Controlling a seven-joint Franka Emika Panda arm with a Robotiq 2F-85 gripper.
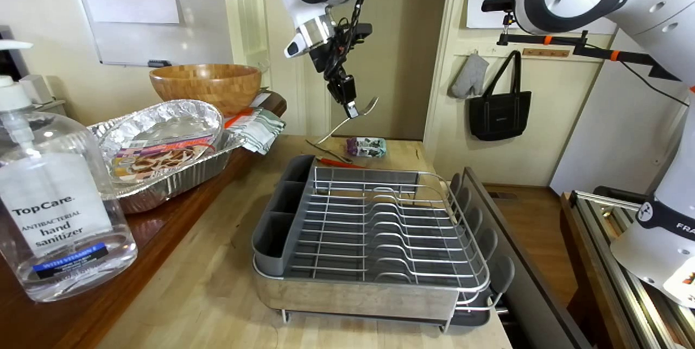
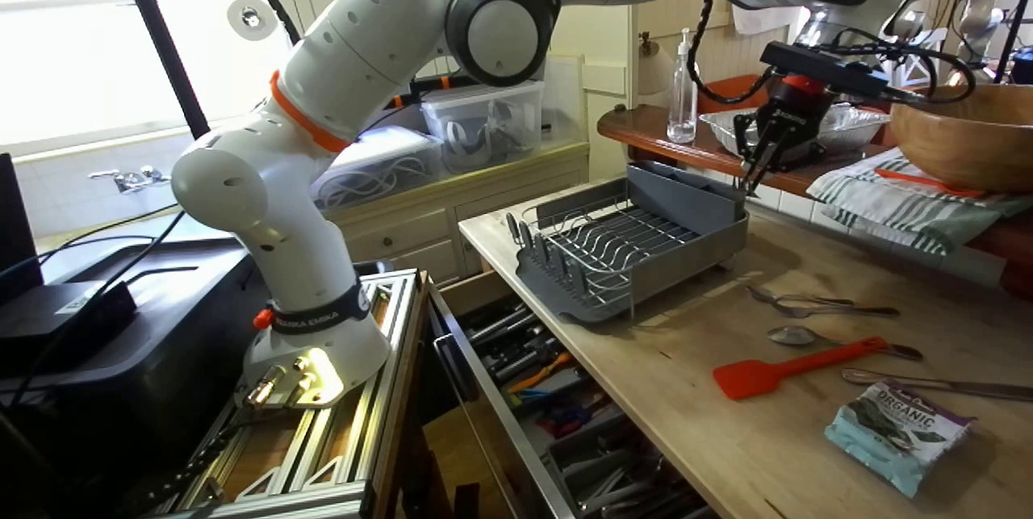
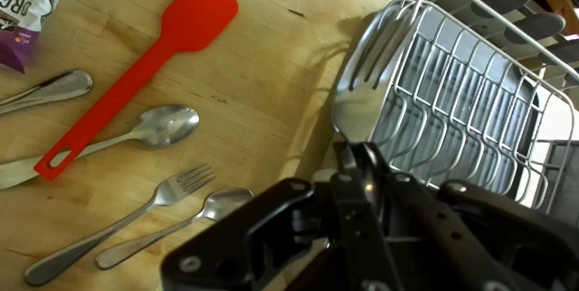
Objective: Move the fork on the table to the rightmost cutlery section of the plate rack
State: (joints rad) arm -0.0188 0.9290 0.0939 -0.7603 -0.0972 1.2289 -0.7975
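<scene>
My gripper [image 1: 352, 110] is shut on a silver fork [image 1: 332, 132] and holds it in the air above the table [image 1: 201, 289], beyond the plate rack [image 1: 358, 296]. In the wrist view the held fork's tines [image 3: 375, 46] point away from the fingertips [image 3: 353, 148], with the rack [image 3: 445, 62] below on the right. In an exterior view the gripper [image 2: 749, 180] appears near the rack's grey cutlery holder [image 2: 682, 200]; the fork is hard to make out there. The holder [image 1: 280, 205] has three sections along one side of the rack. Another fork [image 3: 171, 191] lies on the table.
On the table lie a red spatula [image 2: 795, 366], spoons [image 3: 168, 124], a knife [image 2: 944, 383] and a seaweed packet [image 2: 900, 430]. A drawer of utensils [image 2: 557, 398] stands open beside it. A foil tray [image 1: 157, 191], sanitizer bottle [image 1: 59, 213] and wooden bowl [image 1: 206, 86] stand on the raised ledge.
</scene>
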